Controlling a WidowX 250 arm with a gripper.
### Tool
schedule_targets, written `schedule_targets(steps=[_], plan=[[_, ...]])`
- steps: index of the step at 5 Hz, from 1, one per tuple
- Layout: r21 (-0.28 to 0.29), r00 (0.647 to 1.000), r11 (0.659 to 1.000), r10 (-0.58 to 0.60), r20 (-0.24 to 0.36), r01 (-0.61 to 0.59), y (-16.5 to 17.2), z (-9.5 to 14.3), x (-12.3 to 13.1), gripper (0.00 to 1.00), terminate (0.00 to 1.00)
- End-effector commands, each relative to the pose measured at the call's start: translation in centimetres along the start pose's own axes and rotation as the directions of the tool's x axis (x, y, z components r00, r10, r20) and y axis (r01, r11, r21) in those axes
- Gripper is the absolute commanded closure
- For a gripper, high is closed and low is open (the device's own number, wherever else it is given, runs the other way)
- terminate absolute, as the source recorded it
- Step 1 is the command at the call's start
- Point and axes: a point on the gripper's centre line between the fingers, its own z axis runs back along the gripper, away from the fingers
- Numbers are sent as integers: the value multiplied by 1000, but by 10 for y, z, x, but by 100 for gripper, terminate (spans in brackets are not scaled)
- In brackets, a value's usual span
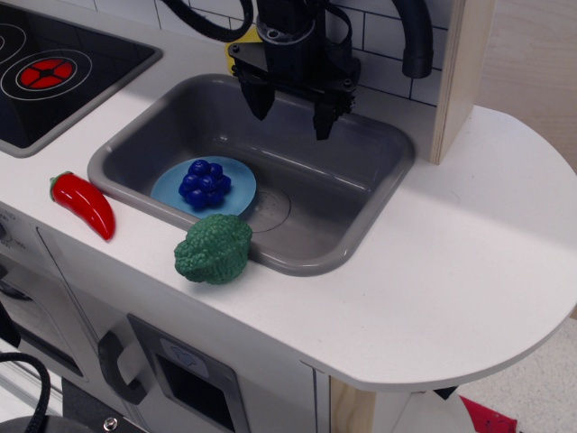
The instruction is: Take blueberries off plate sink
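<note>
While the gripper (291,110) hangs above the back of the sink (361,194), its two dark fingers (258,97) point down with a clear gap between them and nothing held.

Layout, left to right, all placed relative to the sink:
- Stovetop (86,68): black, with a red burner (47,73), well to the left and toward the back, set into the white counter (469,253).
- Pepper (86,205): red, lying on the counter just left of the sink's front-left corner, apart from the rim.
- Plate (171,191): light blue, round, lying flat on the sink floor in the front-left part, close to the left wall.
- Blueberries (205,183): dark blue cluster resting on the plate, roughly at its middle, slightly toward the right side. Not touched by the gripper; gripper sits up and to the right of them, well apart.
- Broccoli (214,248): green, knobbly, on the counter at the sink's front edge, touching or overlapping the front rim, just in front of the plate.
- Drain mark (270,209): round, on the sink floor just right of the plate.
- Wooden panel (462,72): upright, standing at the sink's back-right corner.

Right half of the sink floor is bare grey.
</note>
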Motion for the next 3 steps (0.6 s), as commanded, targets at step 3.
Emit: schedule_targets(steps=[3], plan=[[-16, 1000, 1000, -23, 19, 23, 47, -1, -2, 0, 0]])
